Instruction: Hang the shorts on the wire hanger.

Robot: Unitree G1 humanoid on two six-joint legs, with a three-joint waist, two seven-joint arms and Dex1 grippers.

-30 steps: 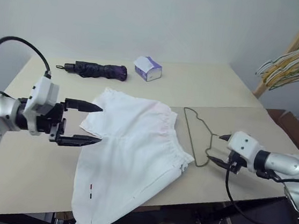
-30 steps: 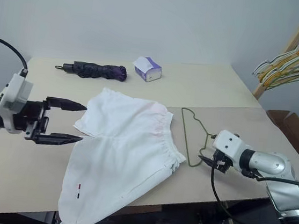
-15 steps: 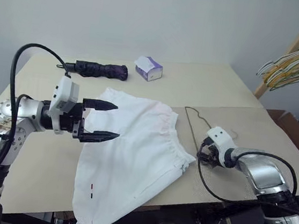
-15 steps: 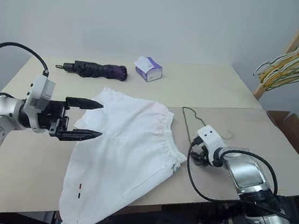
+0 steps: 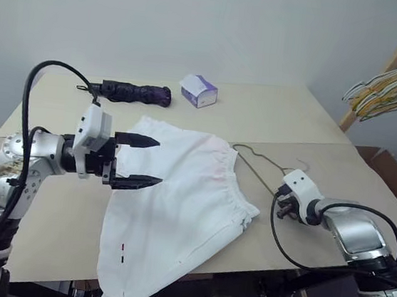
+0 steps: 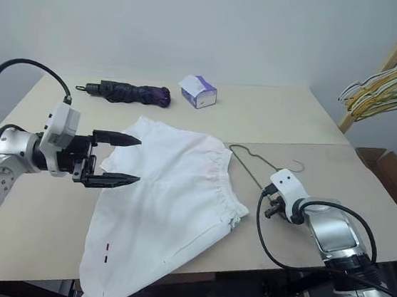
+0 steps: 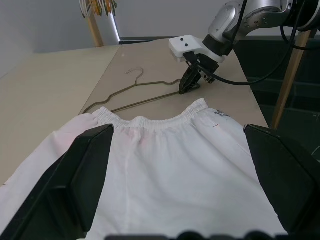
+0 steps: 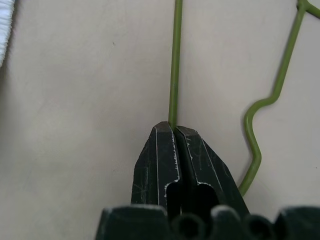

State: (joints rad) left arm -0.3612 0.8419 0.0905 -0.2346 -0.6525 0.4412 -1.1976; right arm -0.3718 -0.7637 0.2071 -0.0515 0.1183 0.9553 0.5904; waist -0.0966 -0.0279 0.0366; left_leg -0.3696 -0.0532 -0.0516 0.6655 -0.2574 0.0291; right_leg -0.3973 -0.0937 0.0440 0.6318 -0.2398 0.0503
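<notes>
We find the hanger (image 8: 175, 60) flat on the worktop (image 5: 281, 115) just beside the shorts' (image 5: 178, 203) waistband, the right gripper's (image 8: 174, 131) jaws pinched shut on its wire. The left gripper (image 5: 139, 162) hovers wide over the shorts. We advise lifting gently, lest the thin wire slip.

A beige table (image 5: 274, 114) stands against a plain pale grey wall (image 5: 199, 19).
</notes>
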